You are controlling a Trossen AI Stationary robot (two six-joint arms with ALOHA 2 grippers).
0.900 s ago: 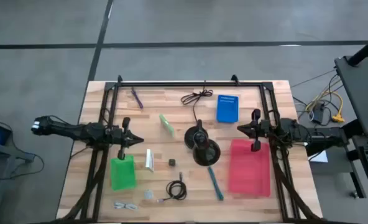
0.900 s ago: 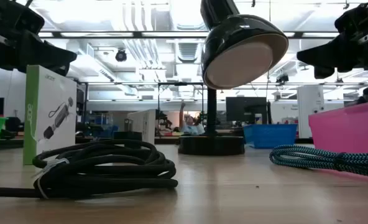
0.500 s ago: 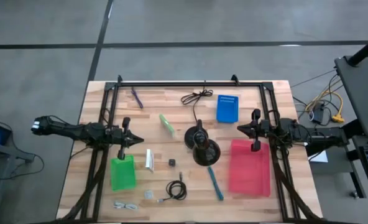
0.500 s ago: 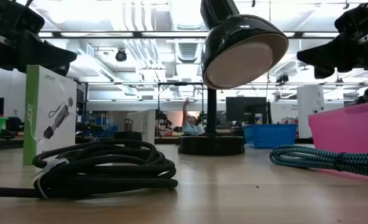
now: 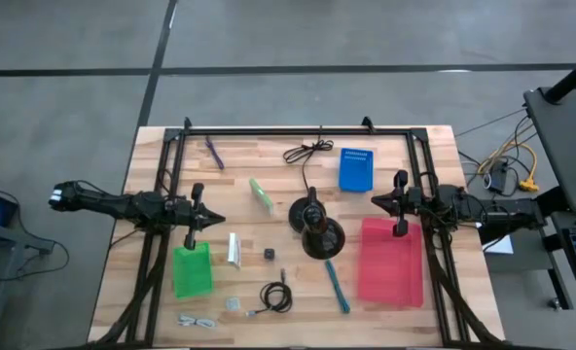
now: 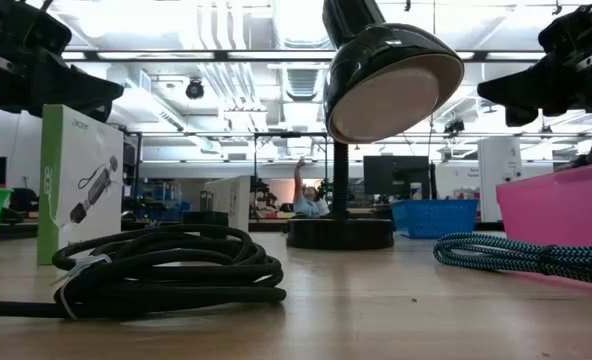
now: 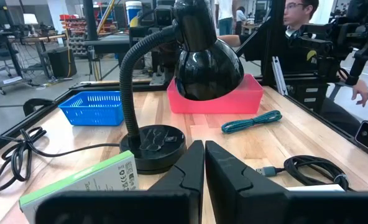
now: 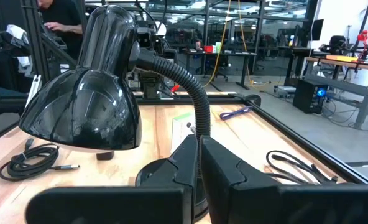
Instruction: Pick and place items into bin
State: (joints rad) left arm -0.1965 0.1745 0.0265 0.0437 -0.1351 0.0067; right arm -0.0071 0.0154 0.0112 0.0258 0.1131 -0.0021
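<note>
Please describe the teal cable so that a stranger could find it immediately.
Start at the black desk lamp in the table's middle. Between its round base and the pink bin lies the teal cable, long and braided. The coiled black cable nearby is dark and looped.

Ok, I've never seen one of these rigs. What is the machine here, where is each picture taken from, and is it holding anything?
Two dark robot arms work at a wooden table. One camera looks straight down, one sits at table-top height, and one rides on each wrist.

From above, the left gripper hangs over the table's left side and the right gripper over its right. Both have their fingers closed together and hold nothing.

On the table lie a black desk lamp, a pink bin, a blue basket, a green bin, a coiled black cable, a teal cable, a purple cable and a green and white box.

Nothing shows inside the bins.
</note>
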